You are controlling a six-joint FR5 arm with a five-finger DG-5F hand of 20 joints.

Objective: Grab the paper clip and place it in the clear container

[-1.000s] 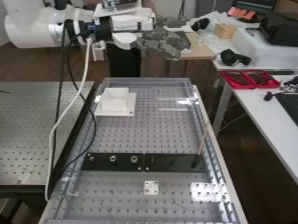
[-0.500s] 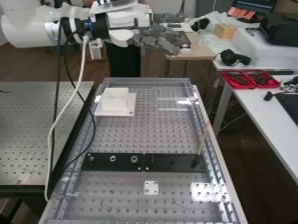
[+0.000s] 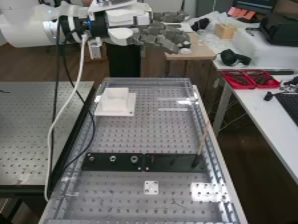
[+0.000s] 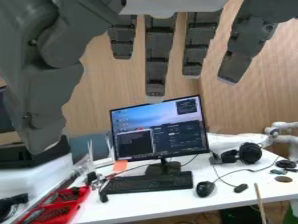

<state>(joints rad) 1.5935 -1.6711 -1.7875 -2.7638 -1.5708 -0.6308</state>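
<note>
The hand (image 3: 163,37) is held above and beyond the far end of the perforated bench (image 3: 149,135), at the high view's upper middle. In the wrist view the hand (image 4: 158,57) has its fingers straight and nothing between them and the thumb. A thin small thing (image 3: 178,203) lies on the bench near its close end; I cannot tell if it is the paper clip. Faint pale edges (image 3: 173,109) on the bench's far right part may belong to the clear container, but its outline is hard to make out.
A white block (image 3: 116,100) stands at the bench's far left. Black plates (image 3: 113,161) cross the bench, a thin stick (image 3: 203,140) rising at their right end. Closer is a small white plate (image 3: 151,187). A side table holds red trays (image 3: 249,80). Cables hang from the arm.
The hand has turned slightly and its fingers have shifted in the high view. The arm and its hanging cables have moved a little to the left. Things on the bench stay put.
</note>
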